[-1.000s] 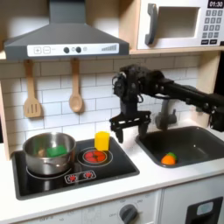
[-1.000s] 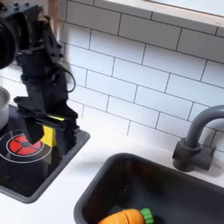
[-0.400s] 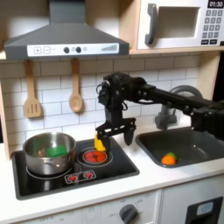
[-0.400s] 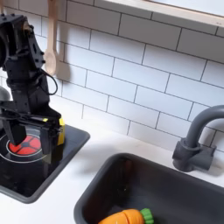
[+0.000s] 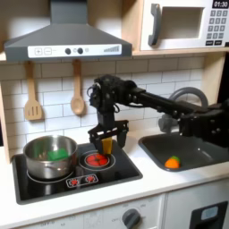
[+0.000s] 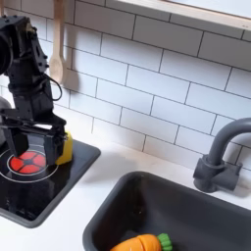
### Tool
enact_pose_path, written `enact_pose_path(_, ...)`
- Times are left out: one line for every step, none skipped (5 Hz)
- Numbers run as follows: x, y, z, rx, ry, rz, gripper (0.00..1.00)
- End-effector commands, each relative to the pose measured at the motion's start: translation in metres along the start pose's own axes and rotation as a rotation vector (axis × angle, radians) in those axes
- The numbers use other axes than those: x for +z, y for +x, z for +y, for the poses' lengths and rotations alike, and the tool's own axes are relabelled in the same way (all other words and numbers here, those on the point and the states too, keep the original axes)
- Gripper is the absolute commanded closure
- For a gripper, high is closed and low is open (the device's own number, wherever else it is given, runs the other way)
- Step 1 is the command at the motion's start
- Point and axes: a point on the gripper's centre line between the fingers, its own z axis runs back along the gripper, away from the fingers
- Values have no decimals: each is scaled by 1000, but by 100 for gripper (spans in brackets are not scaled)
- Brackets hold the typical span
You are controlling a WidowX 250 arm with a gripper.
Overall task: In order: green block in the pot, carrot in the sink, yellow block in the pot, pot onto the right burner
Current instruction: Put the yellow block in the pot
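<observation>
Behind the jaws, yellow block half-hidden

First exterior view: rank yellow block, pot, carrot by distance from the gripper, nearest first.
Gripper sits over the stove's back edge in the first exterior view.
1. Yellow block: just behind the jaws, on the stove.
2. Pot: to the first exterior view's left, on the left burner, green block inside.
3. Carrot: to the right, down in the sink.

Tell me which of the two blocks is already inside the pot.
The green block lies inside the pot. The yellow block stands outside it on the stovetop, just behind the gripper's fingers.
</observation>
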Motion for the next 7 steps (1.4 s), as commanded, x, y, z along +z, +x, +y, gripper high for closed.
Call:
enact_pose_path(-11,20,2,-24,-1,27,0)
enact_pose_path(-14,26,-5,-60,-10,21,0)
enact_pose_path(-17,30,-5,-62,-3,21,0)
enact_pose_path(-23,32,-4,-56,-4,35,0)
enact_pose_path(-27,35,-2,-55,-1,40,0)
enact_pose_path(-29,35,2,-50,13,38,0)
enact_pose_path(-29,35,4,-40,33,35,1)
